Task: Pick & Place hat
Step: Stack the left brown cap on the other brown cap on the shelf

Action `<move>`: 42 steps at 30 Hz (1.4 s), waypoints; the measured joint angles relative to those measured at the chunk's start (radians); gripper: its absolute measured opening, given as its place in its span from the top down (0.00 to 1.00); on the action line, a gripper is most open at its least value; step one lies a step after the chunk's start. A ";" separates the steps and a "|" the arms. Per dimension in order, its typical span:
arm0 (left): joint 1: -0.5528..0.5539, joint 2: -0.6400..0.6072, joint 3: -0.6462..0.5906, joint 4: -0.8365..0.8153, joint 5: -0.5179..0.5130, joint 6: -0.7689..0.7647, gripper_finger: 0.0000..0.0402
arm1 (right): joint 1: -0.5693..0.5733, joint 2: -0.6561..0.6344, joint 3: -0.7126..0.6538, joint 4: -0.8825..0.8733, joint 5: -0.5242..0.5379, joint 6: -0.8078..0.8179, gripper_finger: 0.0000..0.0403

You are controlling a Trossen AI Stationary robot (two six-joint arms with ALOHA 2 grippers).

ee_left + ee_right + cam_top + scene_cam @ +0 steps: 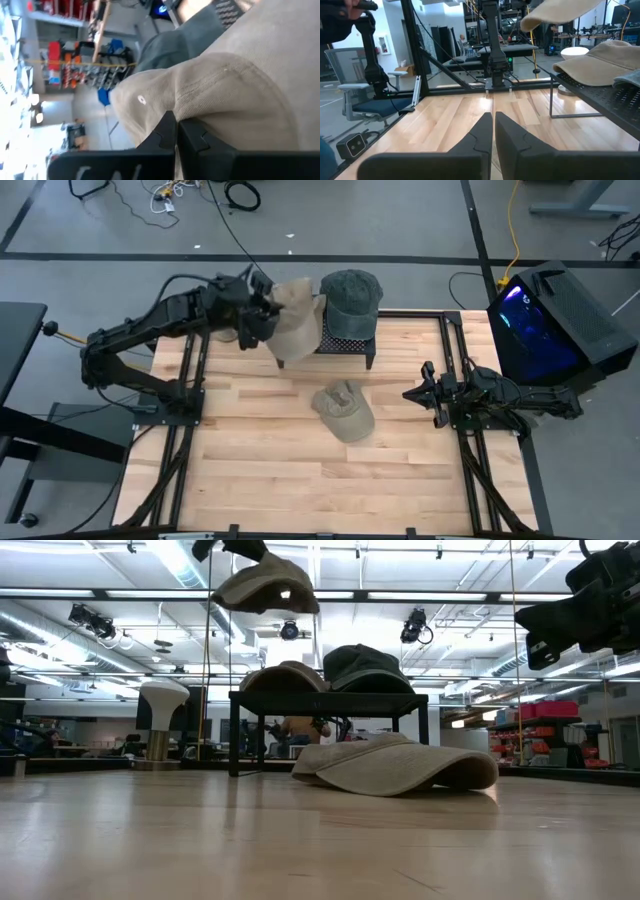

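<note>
My left gripper (264, 311) is shut on a beige hat (296, 322), held high over the left part of a black rack (346, 346) at the table's far edge. In the low view this hat (265, 585) hangs clear above another beige hat (285, 675) and a dark green hat (365, 665), which both rest on the rack top. A third beige hat (343, 410) lies crown-up on the table's middle. My right gripper (410, 394) waits shut at the table's right side, above the wood. My left gripper pinches the beige hat's cloth near its edge (200, 112) between the two shut fingers (165, 132). It comes from the table's left side. The hat is lifted clear, above the rack, its crown (270, 580) upward in the low view.
A white round-topped stand (160, 700) is beyond the rack's left end. A lit computer case (550, 320) sits off the table's right far corner. Bare wood lies toward the near edge (300, 480). A frame rail (460, 360) runs along the right side.
</note>
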State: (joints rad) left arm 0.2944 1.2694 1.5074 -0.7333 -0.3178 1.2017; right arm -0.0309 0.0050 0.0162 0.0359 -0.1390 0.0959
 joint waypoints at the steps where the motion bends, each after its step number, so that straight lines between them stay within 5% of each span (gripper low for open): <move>1: 0.010 0.000 0.000 0.011 -0.007 0.001 1.00 | 0.000 0.000 0.000 0.000 0.000 0.000 0.94; 14: 0.106 0.000 0.000 0.129 0.071 0.267 1.00 | 0.000 0.000 0.000 0.000 0.000 0.000 0.94; 25: 0.170 0.001 -0.009 0.141 0.231 0.310 1.00 | 0.000 0.000 0.000 0.000 0.000 0.000 0.94; 42: 0.227 0.123 -0.010 0.186 0.265 0.369 1.00 | 0.000 0.000 0.000 0.000 0.000 0.000 0.94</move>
State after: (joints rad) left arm 0.5213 1.3926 1.4979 -0.5477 -0.0524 1.5706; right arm -0.0307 0.0048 0.0162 0.0360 -0.1394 0.0959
